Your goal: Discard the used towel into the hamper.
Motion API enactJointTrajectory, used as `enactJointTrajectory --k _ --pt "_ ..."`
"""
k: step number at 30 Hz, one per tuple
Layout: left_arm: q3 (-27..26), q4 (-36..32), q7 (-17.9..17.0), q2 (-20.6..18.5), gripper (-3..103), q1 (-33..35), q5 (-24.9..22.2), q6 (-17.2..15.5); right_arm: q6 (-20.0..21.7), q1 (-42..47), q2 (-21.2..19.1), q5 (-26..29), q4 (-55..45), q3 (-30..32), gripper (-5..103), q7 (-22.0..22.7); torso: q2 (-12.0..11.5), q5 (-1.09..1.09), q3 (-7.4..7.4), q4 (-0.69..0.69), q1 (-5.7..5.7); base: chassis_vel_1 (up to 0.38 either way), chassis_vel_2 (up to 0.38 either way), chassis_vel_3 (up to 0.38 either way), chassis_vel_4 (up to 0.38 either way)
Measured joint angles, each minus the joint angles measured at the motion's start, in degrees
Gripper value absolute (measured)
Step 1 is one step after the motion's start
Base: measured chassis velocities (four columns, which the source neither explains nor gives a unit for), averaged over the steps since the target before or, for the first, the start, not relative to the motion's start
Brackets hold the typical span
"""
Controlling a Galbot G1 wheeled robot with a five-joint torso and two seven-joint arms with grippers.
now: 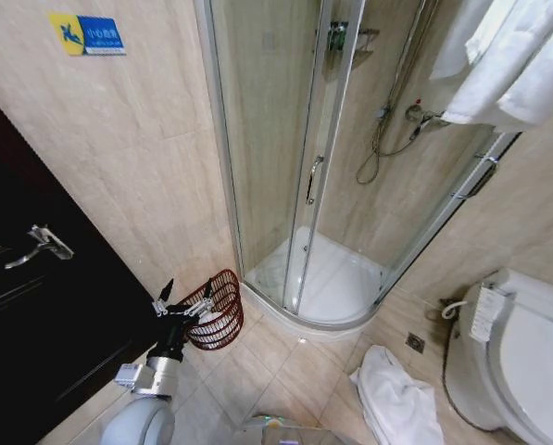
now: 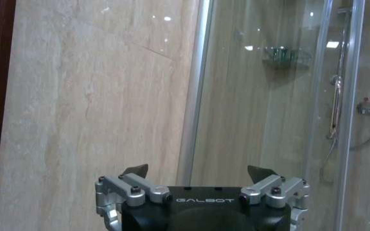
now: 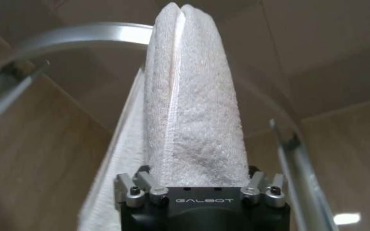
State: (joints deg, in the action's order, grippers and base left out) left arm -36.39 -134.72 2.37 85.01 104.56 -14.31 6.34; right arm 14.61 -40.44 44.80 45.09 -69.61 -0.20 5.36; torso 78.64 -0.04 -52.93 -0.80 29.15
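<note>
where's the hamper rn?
The hamper stands on the floor at lower left of the head view, against the tiled wall between the dark door and the shower enclosure, right by the open left gripper.

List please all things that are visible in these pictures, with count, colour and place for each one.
hamper: one, dark red-brown wire, on floor beside shower, against wall.
towel on floor: one, white, crumpled by toilet.
hanging towel: white, folded, between right gripper's fingers; count unclear.
shower cabin: one, glass with metal frame, in corner.
toilet: one, white, at right.
door: one, dark, at left.
wall sign: one, blue and yellow, above door.
left gripper: open, beside hamper.
right gripper: at hanging towel's lower end.
</note>
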Motion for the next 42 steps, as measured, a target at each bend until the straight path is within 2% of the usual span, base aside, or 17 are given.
enactJointTrajectory --k 1,2,5,6,8,9,11,13,16,20,30,34,37,38,40,41,42 --pt "0.0 0.0 0.0 0.0 100 0.0 0.0 0.0 0.41 -0.03 -0.04 1.51 -0.16 -0.1 75 -0.05 0.0 0.03 0.0 0.0 0.0 0.0 0.0 0.0 0.0" --pt "0.0 0.0 0.0 0.0 100 0.0 0.0 0.0 0.41 -0.03 -0.04 1.51 -0.16 -0.1 75 -0.05 0.0 0.03 0.0 0.0 0.0 0.0 0.0 0.0 0.0" --pt "0.0 0.0 0.0 0.0 100 0.0 0.0 0.0 1.4 0.28 -0.21 4.95 -1.41 -0.04 59 -0.04 0.0 0.02 0.0 0.0 0.0 0.0 0.0 0.0 0.0" --pt "0.0 0.0 0.0 0.0 100 0.0 0.0 0.0 1.4 0.28 -0.21 4.95 -1.41 -0.04 59 -0.04 0.0 0.02 0.0 0.0 0.0 0.0 0.0 0.0 0.0" --pt "0.0 0.0 0.0 0.0 100 0.0 0.0 0.0 1.61 0.72 -0.42 5.67 -2.03 0.11 47 -0.06 0.0 0.05 0.0 0.0 0.0 0.0 0.0 0.0 0.0" --pt "0.0 0.0 0.0 0.0 100 0.0 0.0 0.0 1.61 0.72 -0.42 5.67 -2.03 0.11 47 -0.06 0.0 0.05 0.0 0.0 0.0 0.0 0.0 0.0 0.0" --pt "0.0 0.0 0.0 0.0 100 0.0 0.0 0.0 1.61 1.21 -0.64 6.06 -2.76 0.2 37 0.08 0.0 0.02 0.0 0.0 0.0 0.0 0.0 0.0 0.0" --pt "0.0 0.0 0.0 0.0 100 0.0 0.0 0.0 1.6 1.43 -0.76 6.11 -3.01 0.25 37 0.12 0.0 0.02 0.0 0.0 0.0 0.0 0.0 0.0 0.0" --pt "0.0 0.0 0.0 0.0 100 0.0 0.0 0.0 1.56 2.24 -1.13 6.07 -3.9 0.51 22 0.07 0.0 0.04 0.0 0.0 0.0 0.0 0.0 0.0 0.0" --pt "0.0 0.0 0.0 0.0 100 0.0 0.0 0.0 1.51 2.81 -1.45 6.18 -4.84 0.7 13 0.11 0.0 0.03 0.0 0.0 0.0 0.0 0.0 0.0 0.0" --pt "0.0 0.0 0.0 0.0 100 0.0 0.0 0.0 1.35 8.07 -5.42 10.19 -12.35 3.56 12 0.53 0.0 0.03 0.0 0.0 0.0 0.0 0.0 0.0 0.0" --pt "0.0 0.0 -0.01 0.0 100 0.0 0.0 0.0 0.61 14.37 -8.88 11.89 -18.54 7.4 12 0.86 0.0 0.03 0.0 -0.01 0.0 0.0 0.0 0.0 0.0" --pt "0.0 0.0 0.01 -0.02 100 0.0 0.0 0.0 0.6 21.98 -12.96 14.02 -24.36 13.04 12 0.88 0.01 0.02 0.0 -0.01 0.0 0.0 0.0 0.0 0.0" --pt "0.0 0.0 0.01 -0.02 100 0.0 0.0 0.0 0.6 21.98 -12.96 14.02 -24.36 13.04 12 0.88 0.01 0.02 0.0 -0.01 0.0 0.0 0.0 0.0 0.0" --pt "0.0 0.0 0.0 0.0 100 0.0 0.0 0.0 0.49 29.09 -16.67 15.73 -28.46 18.96 12 0.76 0.01 0.01 0.01 -0.01 0.0 0.0 0.0 0.0 0.0" --pt "0.0 0.0 0.0 0.0 100 0.0 0.0 0.0 0.49 29.09 -16.67 15.73 -28.46 18.96 12 0.76 0.01 0.01 0.01 -0.01 0.0 0.0 0.0 0.0 0.0" --pt "0.0 0.0 0.0 0.0 100 0.0 0.0 0.0 0.05 33.23 -18.7 16.54 -30.48 21.61 12 0.7 0.01 0.07 0.01 0.01 0.0 0.0 0.0 0.0 0.0"
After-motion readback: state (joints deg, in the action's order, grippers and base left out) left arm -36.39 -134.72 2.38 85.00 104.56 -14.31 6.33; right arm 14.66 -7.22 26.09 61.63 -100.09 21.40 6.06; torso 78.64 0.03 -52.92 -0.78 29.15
